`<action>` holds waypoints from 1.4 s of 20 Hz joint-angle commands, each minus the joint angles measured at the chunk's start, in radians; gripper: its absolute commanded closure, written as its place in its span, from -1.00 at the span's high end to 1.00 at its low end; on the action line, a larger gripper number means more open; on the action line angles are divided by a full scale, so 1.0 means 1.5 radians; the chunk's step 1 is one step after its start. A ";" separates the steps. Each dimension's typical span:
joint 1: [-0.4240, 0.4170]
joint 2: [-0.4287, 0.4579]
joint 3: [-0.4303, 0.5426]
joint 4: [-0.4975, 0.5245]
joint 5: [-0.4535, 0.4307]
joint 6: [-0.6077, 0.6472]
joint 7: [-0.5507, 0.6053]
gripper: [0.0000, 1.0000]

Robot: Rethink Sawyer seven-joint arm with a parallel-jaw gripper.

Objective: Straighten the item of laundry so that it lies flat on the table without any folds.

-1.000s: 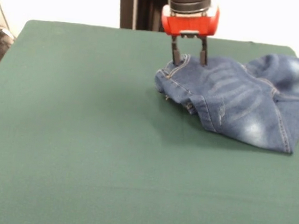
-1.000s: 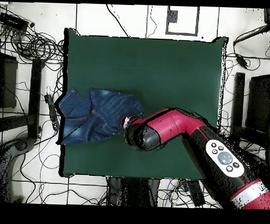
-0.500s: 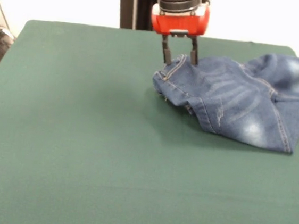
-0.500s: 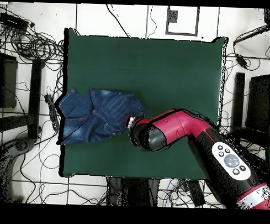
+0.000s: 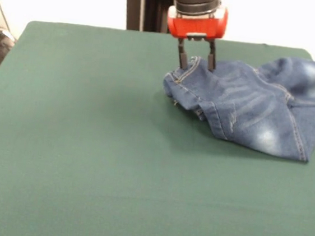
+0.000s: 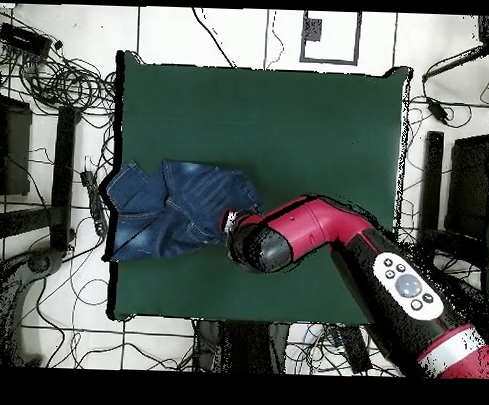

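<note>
Green felt bench (image 5: 85,161), bare on one side of the pincer. Jeans (image 5: 254,105) bunched beside and in front of it, spilling toward the bench edge, folds still in. Pincer (image 5: 195,60): fingers apart, straddling the waistband corner, nothing clamped. Since half a second ago it has slid back along the waistband; cloth unmoved. Judgement: regrasp pending, flattening not begun.

My red and black arm (image 6: 367,250) reaches in from the base side, wrist pointing straight down; my gripper (image 5: 196,59) hangs vertical, its two dark fingers (image 5: 180,55) parted with a clear gap between them.
</note>
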 commanded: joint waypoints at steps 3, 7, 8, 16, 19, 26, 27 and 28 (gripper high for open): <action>0.075 0.061 -0.035 -0.024 -0.017 -0.020 -0.046 1.00; 0.100 0.054 -0.043 -0.032 0.000 -0.020 -0.021 1.00; 0.106 0.053 -0.046 -0.033 0.004 -0.023 -0.012 1.00; 0.143 0.039 -0.083 -0.031 0.025 -0.063 0.060 1.00; 0.149 0.037 -0.093 -0.035 0.043 -0.055 0.040 -1.00; 0.151 0.024 -0.095 -0.035 0.061 -0.039 0.024 -1.00; 0.151 0.021 -0.095 -0.035 0.065 -0.036 0.020 -1.00; 0.151 0.019 -0.096 -0.037 0.067 -0.032 0.016 -1.00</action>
